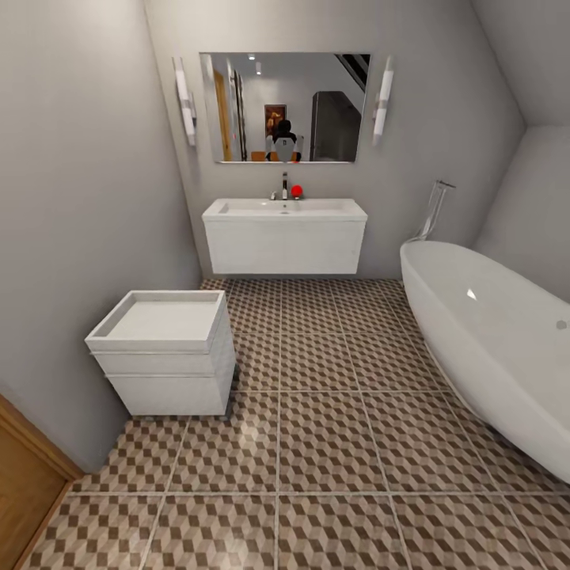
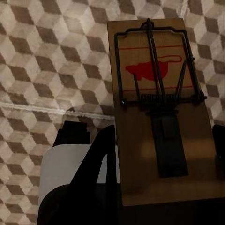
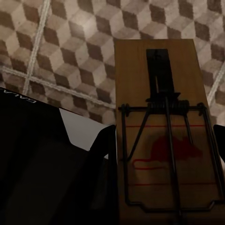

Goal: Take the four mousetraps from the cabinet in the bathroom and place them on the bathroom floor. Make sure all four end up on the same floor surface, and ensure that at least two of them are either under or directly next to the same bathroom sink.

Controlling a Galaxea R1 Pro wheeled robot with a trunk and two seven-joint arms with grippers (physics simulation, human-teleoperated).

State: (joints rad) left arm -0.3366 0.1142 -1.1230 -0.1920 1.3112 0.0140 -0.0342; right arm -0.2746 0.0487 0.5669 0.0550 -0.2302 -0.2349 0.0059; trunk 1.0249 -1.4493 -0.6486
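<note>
My left fingers clamp a flat wooden mousetrap, wire spring, red mouse print; my right fingers clamp a second mousetrap. Both hang above the cube-patterned bathroom floor. Neither is set down. The white rectangular bathroom sink stands ahead.

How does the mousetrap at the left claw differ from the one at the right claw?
The left-claw mousetrap shows its wire frame and red mouse print at the far end, its dark bar near the camera. The right-claw mousetrap is reversed: bar far, print near. Both are wooden plates above the patterned floor tiles, each between dark fingers.
</note>
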